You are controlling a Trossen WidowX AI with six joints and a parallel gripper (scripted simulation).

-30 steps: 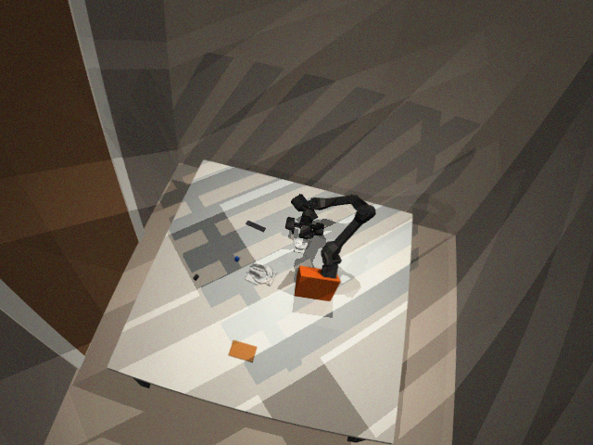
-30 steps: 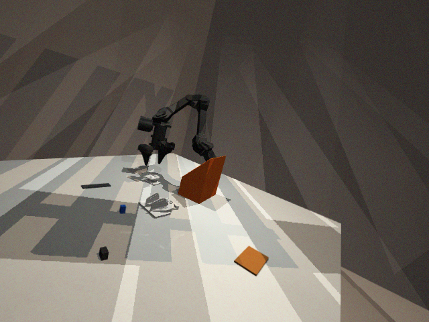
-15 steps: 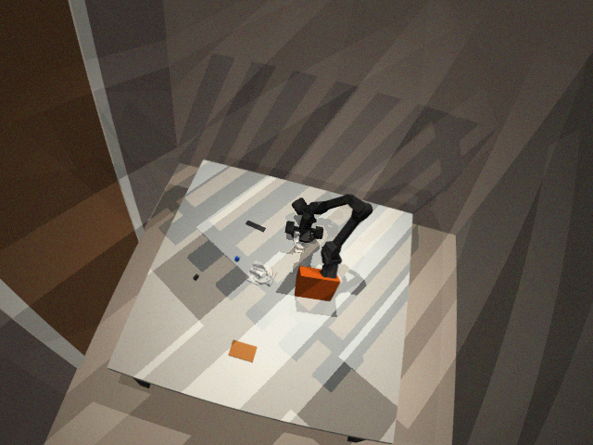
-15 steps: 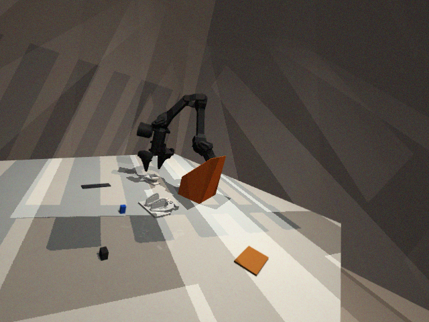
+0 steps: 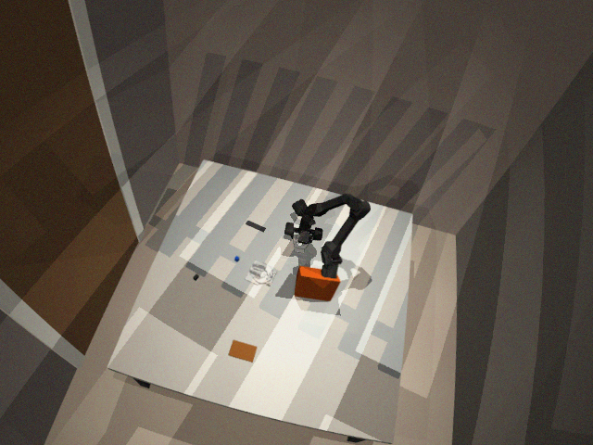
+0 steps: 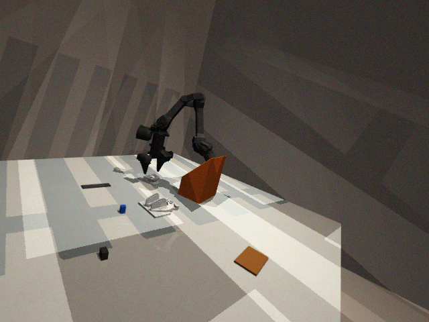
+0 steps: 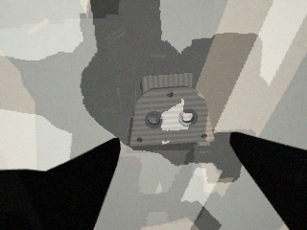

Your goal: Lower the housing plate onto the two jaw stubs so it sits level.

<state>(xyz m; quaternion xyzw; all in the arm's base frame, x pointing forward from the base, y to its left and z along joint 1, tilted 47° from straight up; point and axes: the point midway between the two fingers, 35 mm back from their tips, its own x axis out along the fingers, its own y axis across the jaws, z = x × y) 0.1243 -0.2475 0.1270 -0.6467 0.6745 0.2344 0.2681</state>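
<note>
An orange tile (image 5: 243,350) (image 6: 251,260) lies flat on the table. A black bar (image 5: 255,225) (image 6: 96,186) also lies flat, well apart from the tile. Between the bar and a small black block (image 5: 195,277) (image 6: 104,253) is a small blue block (image 5: 236,259) (image 6: 123,208), touching neither.
</note>
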